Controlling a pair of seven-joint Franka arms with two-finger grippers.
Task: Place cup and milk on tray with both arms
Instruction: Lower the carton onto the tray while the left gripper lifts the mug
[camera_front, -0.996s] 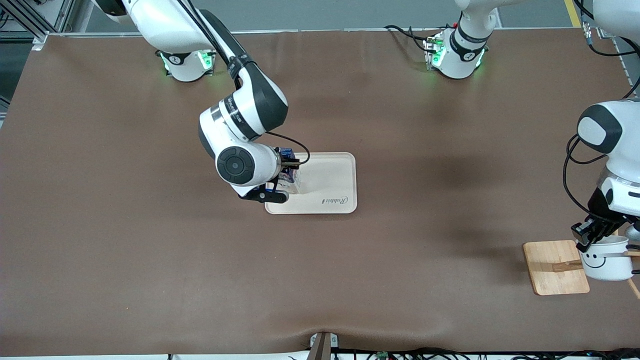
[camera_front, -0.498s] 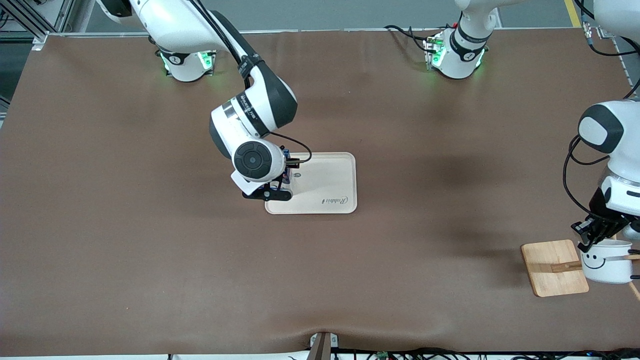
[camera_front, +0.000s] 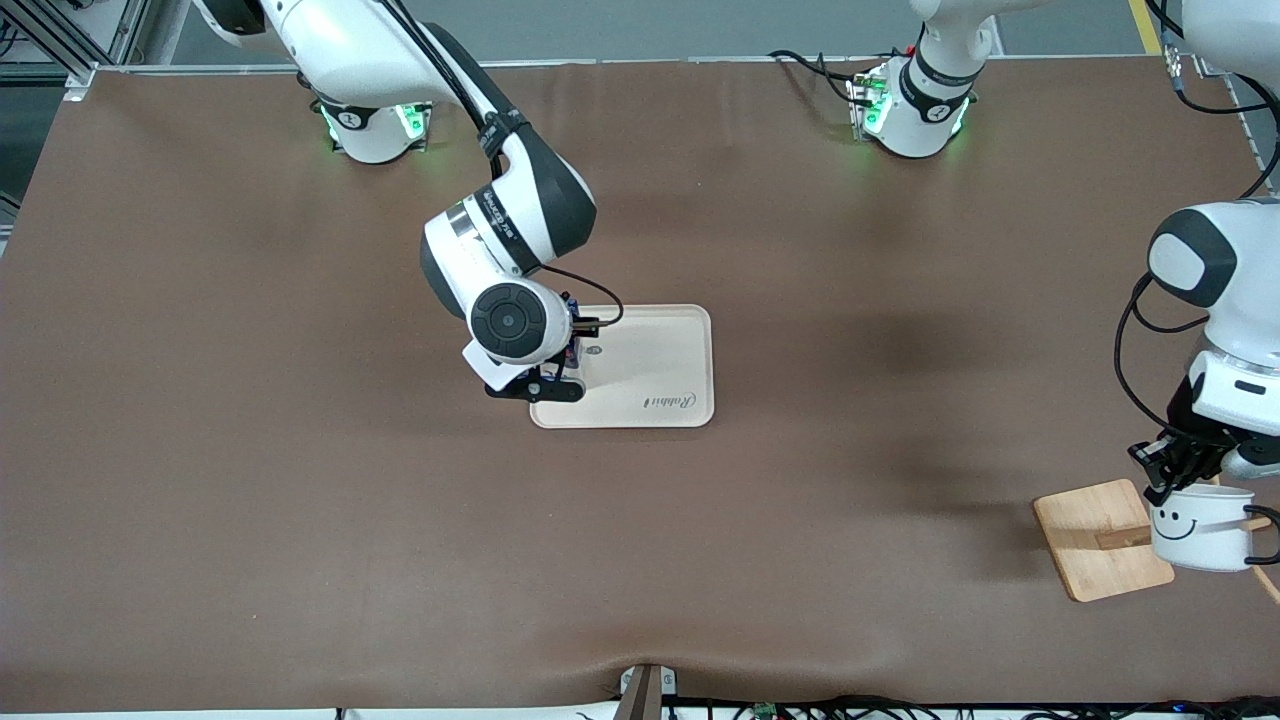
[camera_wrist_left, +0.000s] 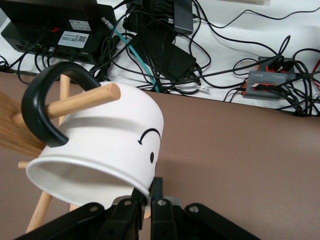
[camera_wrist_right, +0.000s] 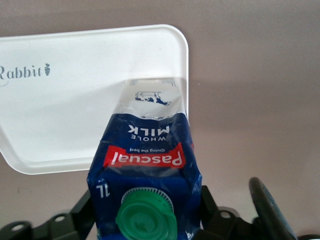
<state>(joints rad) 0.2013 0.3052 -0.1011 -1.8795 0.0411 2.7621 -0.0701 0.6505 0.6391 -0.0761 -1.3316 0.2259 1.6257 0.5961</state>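
Surface: brown mat (camera_front: 300, 500) covered the whole surface, robot bases along its top edge in the front view.
Milk: carton (camera_wrist_right: 145, 175) stood upright at the tray's end nearest the right arm, its base seemingly on or just above the tray floor; only a sliver (camera_front: 572, 345) showed in the front view.
Right claw: opening around the milk (camera_front: 568, 350), fingers at the carton's upper sides.
Tray: cream tray (camera_front: 660, 340) lay mid-surface, the "Rabbit" script on its edge nearer the front camera, the rest bare.
Cup: mug (camera_front: 1198, 525) was tilted in the air at the left arm's end, over the edge of the board.
Left claw: pinched on the cup's rim (camera_wrist_left: 147, 197), wall between the fingers.
Board: wooden board (camera_front: 1085, 535) carried pegs; one peg (camera_wrist_left: 75, 102) passed through the black handle (camera_wrist_left: 40, 110).
Key relation: the peg ran through the handle loop, so the cup probably had to slide off along the peg's axis before heading toward the tray, well apart toward the right arm's end.
Risk: a sideways pull could drag the board.
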